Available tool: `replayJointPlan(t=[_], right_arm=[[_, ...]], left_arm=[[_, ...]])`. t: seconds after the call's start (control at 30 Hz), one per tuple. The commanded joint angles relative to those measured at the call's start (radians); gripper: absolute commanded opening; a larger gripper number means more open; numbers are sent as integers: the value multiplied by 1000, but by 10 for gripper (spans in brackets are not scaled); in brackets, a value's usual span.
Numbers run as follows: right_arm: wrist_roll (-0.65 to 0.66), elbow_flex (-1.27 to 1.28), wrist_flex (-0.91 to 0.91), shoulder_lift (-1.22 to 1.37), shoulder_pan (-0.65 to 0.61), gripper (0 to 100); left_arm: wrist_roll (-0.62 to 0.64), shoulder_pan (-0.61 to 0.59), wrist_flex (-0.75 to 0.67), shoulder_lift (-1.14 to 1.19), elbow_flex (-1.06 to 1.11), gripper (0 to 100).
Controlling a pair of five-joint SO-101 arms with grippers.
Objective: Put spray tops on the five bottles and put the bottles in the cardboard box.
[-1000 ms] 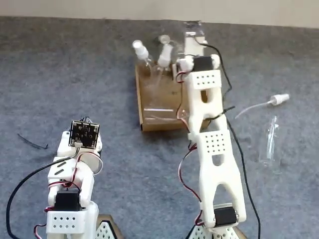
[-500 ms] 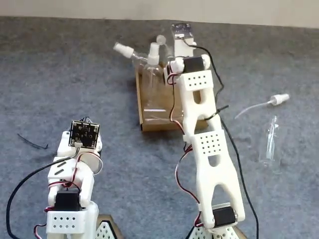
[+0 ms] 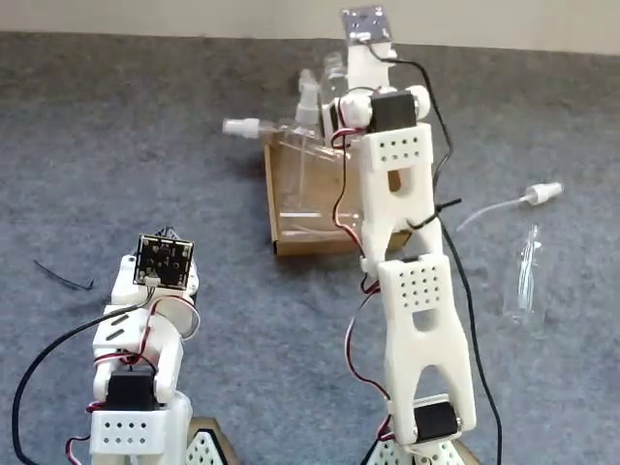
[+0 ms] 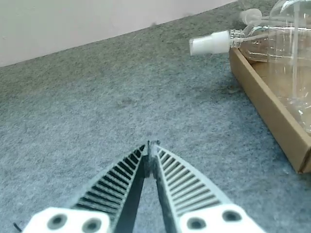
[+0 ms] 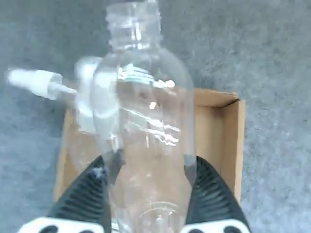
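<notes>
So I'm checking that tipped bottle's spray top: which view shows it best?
The left wrist view: the tipped bottle lies sideways, its white spray top on the neck, jutting past the cardboard box wall. The high view shows it from above; in the right wrist view its top peeks from behind the held bottle.

1 capped bottle [image 3: 276,129] (tipped sideways) overhangs the cardboard box [image 3: 315,245].

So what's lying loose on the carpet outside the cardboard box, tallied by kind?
Uncapped clear bottle: 1
Loose spray top: 1
Thin black strip: 1
Total: 3
</notes>
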Motion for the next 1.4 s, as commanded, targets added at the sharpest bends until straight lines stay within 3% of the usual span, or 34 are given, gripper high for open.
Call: replayJointPlan(t=[0.0, 0.7, 0.93, 1.2, 1.37], right_arm=[[-48, -111, 16, -133, -8, 4], [-66, -68, 44, -357, 13, 4], [-60, 272, 44, -521, 39, 4], [-57, 851, 33, -806, 33, 4], [-58, 1236, -113, -952, 33, 4]], left_arm=[[-9, 16, -28, -7, 22, 21], [-9, 13, -28, -7, 22, 21], [-9, 16, -28, -7, 22, 21], [-9, 16, -28, -7, 22, 21], [-9, 16, -28, -5, 22, 21]])
